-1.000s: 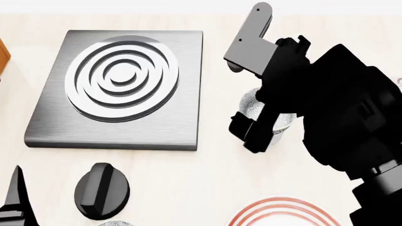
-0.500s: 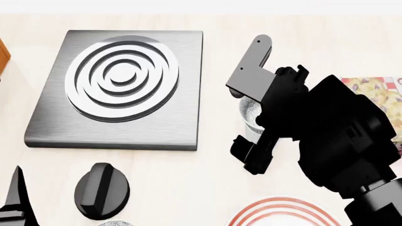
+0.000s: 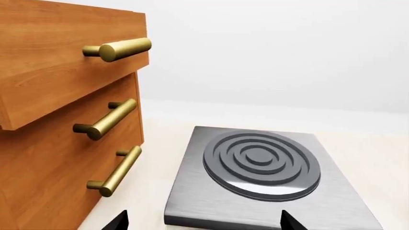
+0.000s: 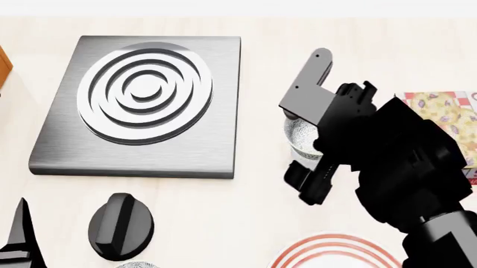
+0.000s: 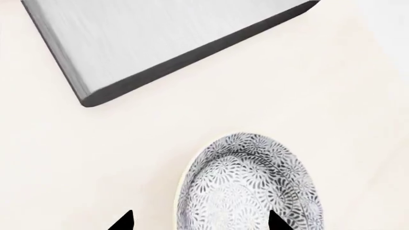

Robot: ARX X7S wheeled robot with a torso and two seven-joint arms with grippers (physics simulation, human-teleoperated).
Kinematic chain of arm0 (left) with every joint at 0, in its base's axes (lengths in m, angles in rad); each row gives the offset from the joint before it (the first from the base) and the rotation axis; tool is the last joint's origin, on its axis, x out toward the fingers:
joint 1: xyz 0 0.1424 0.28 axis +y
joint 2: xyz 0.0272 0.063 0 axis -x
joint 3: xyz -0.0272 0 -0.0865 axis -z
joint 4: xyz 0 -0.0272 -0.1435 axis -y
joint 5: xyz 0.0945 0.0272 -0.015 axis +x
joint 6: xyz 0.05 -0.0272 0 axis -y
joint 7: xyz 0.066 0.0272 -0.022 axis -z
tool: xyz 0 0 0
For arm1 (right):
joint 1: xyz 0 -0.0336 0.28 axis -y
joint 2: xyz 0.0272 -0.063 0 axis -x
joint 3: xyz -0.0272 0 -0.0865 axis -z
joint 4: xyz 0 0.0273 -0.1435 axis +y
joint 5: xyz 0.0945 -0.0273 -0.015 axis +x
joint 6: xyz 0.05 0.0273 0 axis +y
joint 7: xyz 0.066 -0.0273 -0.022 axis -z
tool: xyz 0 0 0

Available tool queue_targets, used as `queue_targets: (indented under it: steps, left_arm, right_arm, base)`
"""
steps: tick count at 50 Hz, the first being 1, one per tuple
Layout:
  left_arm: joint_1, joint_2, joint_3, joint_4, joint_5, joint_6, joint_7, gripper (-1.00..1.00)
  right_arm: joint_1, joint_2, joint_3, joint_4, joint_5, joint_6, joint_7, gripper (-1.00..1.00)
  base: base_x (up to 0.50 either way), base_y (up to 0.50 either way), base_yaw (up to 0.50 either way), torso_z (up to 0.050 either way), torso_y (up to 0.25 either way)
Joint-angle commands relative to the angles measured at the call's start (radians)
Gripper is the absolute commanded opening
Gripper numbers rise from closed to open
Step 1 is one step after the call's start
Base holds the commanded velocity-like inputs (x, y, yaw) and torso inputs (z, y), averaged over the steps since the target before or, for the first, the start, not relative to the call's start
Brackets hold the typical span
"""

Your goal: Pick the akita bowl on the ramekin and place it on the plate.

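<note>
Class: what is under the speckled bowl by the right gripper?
The ramekin can be made out beneath the bowl: from above, the bowl hides most of what it rests on. The right gripper straddles it. The ramekin shows only in part.

A hob plate (image 4: 142,103) lies on the tabletop (image 4: 246,212) at the far left of the head view. Nearer than it sits a knob (image 4: 119,226). To the right of the hob plate is the akita bowl (image 4: 300,137), largely covered by the right arm, with the right claw (image 5: 198,223) straddling it in the right wrist view. A patterned box (image 4: 447,120) lies further right. The plate (image 4: 328,254) lies nearest, at the lower edge. A drawer cabinet (image 3: 64,115) stands left of the hob plate.
</note>
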Motion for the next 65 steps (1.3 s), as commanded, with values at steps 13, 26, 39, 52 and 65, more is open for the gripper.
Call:
queue_targets:
  steps: [13,26,39,52,65]
  left_arm:
    - [-0.003,-0.011,0.006,-0.006,-0.012,0.004,-0.014,1.00]
    - [-0.003,-0.015,0.010,-0.017,-0.015,0.010,-0.020,1.00]
    - [-0.006,-0.014,0.010,-0.032,-0.026,0.012,-0.026,1.00]
    - [-0.007,-0.017,0.014,-0.031,-0.032,0.013,-0.031,1.00]
    - [-0.003,-0.017,0.019,-0.031,-0.041,0.022,-0.032,1.00]
  right_arm:
    - [-0.062,0.042,0.002,-0.150,0.001,0.082,0.046,-1.00]
    - [-0.077,0.058,-0.015,-0.183,-0.013,0.092,0.054,-1.00]
    - [-0.064,0.060,-0.015,-0.168,-0.018,0.060,0.057,-1.00]
    - [0.031,0.117,-0.033,-0.195,-0.052,0.079,0.011,-1.00]
    - [0.082,0.172,-0.056,-0.287,-0.078,0.153,-0.030,-1.00]
  base:
    - [0.00,0.00,0.00,0.000,0.000]
    - [0.00,0.00,0.00,0.000,0.000]
    - [0.00,0.00,0.00,0.000,0.000]
    - [0.00,0.00,0.00,0.000,0.000]
    - [0.00,0.00,0.00,0.000,0.000]
